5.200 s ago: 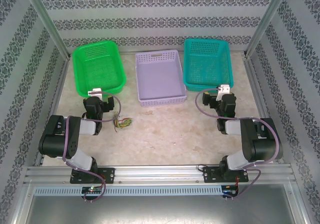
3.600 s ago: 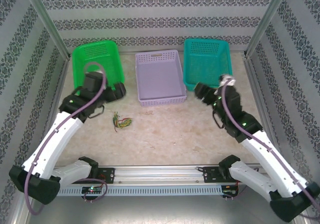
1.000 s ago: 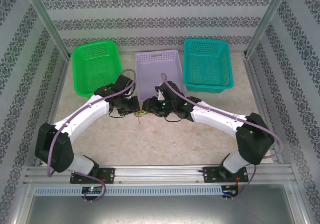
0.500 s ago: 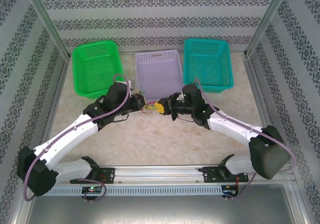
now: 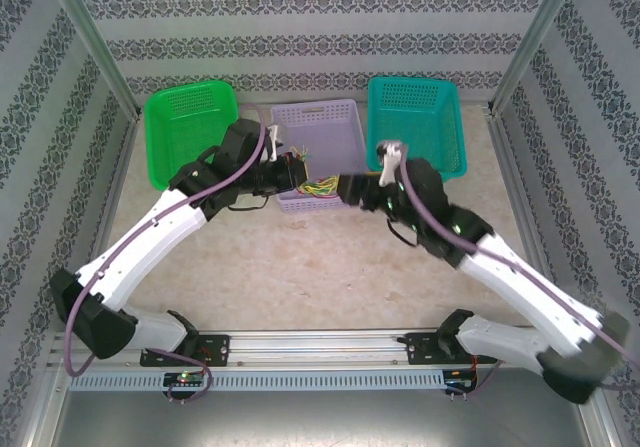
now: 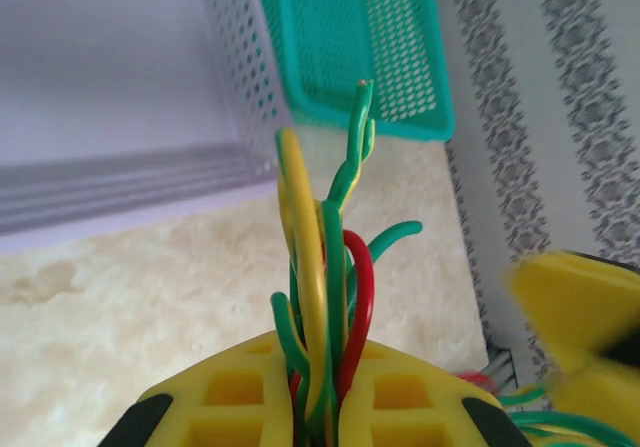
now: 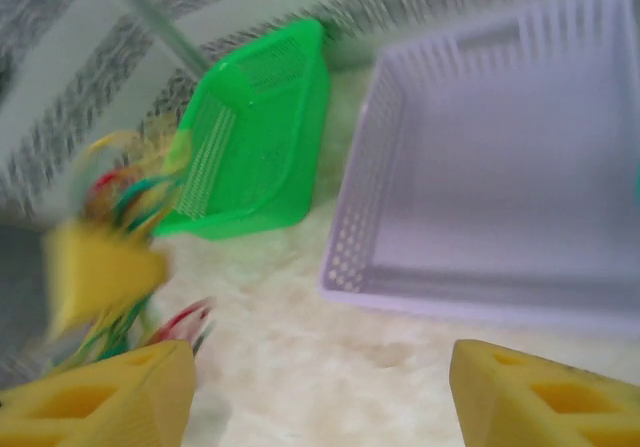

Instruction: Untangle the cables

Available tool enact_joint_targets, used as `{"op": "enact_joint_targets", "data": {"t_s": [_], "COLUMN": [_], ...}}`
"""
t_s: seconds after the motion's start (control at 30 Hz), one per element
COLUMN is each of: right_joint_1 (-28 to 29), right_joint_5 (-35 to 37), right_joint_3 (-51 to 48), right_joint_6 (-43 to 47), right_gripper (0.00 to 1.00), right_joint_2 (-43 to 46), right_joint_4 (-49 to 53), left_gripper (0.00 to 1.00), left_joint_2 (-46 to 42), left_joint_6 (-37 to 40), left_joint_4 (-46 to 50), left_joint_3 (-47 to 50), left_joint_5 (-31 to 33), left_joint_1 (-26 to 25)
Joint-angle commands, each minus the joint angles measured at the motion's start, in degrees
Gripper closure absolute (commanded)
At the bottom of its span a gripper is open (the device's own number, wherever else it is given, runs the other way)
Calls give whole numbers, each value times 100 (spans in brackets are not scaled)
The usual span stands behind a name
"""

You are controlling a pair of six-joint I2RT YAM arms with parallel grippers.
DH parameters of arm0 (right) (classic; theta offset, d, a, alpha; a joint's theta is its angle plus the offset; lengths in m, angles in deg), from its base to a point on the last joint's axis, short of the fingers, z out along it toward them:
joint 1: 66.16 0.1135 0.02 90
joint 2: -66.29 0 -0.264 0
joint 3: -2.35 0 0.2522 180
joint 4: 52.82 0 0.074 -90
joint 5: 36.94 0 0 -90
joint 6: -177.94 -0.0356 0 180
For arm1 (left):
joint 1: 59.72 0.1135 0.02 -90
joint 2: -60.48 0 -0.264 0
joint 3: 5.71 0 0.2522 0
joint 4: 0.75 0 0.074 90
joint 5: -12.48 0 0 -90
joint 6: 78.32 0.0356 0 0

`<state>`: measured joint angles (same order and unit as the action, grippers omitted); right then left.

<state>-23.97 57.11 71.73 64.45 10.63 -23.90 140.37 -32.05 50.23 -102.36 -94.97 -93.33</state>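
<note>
With your left gripper (image 6: 320,399) clamped on the thin yellow, green and red wire cables (image 6: 326,267) and your right gripper (image 7: 320,367) spread apart, a hasty pull could tighten the tangle.

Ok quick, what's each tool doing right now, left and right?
Left tool: closed on the cables.
Right tool: open, fingers wide apart.
</note>
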Motion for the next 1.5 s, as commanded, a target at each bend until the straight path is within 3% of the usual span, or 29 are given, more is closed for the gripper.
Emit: {"op": "enact_joint_targets", "data": {"t_s": [0.0, 0.1, 0.17, 0.37, 0.57, 0.63, 0.8, 0.93, 1.0, 1.03, 1.13, 1.3, 1.47], "right_joint_1": [393, 383, 518, 925, 1112, 1157, 1168, 1123, 907, 741, 18, -711, -726], "right_joint_5": [1331, 1481, 1375, 1664, 1762, 1858, 1854, 1757, 1176, 743, -1308, -4242, -5585], "right_joint_3": [-1072, -984, -903, -640, -316, -247, -91, -38, 123, 243, 360, -203, -528], "right_joint_6": [4528, 5515, 6135, 7421, 7922, 7914, 7114, 6243, 5327, 4761, 3048, 367, -1414], "right_gripper": [23, 10, 6, 5, 10, 17, 54, 72, 86, 88, 100, 100, 100], "right_joint_2": [644, 578, 410, -269, -860, -1051, -1319, -1398, -1331, -1287, -1187, -1246, -1700], "right_joint_4": [-1106, -1457, -1421, -1535, -1614, -1586, -1123, -577, -95, 188, 634, -299, -1302], "left_gripper": [100, 100, 100, 100, 100, 100, 100, 100, 100, 100, 100, 100, 100], "left_joint_2": [527, 870, 975, 1354, 1598, 1612, 1593, 1521, 1420, 1327, 903, 7, -623], "left_joint_6": [207, 378, 384, 430, 540, 516, 445, 376, 341, 334, 270, -285, -954], "left_joint_4": [1405, 1965, 2004, 2244, 2406, 2382, 2261, 2040, 1839, 1653, 934, -1232, -3595], "left_joint_3": [-721, -1217, -1322, -1753, -2001, -2020, -2134, -2174, -2144, -2096, -1677, -391, 921], "left_joint_5": [-335, -313, -328, -451, -622, -649, -681, -752, -796, -820, -836, -1196, -1342], "left_joint_1": [111, 121, 130, 145, 143, 142, 148, 180, 199, 224, 339, 649, 809]}}
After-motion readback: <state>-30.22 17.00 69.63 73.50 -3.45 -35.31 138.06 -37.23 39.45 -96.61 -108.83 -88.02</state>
